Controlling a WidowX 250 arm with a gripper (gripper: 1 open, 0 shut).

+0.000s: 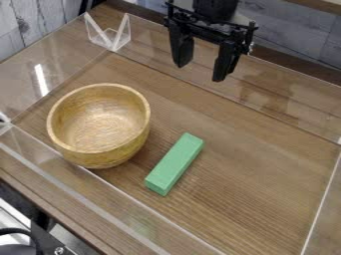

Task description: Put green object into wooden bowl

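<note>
The green object (174,163) is a flat, long green block lying on the wooden table, just right of the wooden bowl (99,123). The bowl is round, light tan with thick walls, and stands upright at the left with nothing visible inside. My gripper (198,60) hangs at the top of the view, pointing down, well above and behind the block. Its black fingers (177,48) stand apart and hold nothing.
Clear acrylic walls (40,75) fence the table (266,149) on all sides. A clear plastic bracket (110,35) stands at the back left corner. Bare wood lies to the right of the block.
</note>
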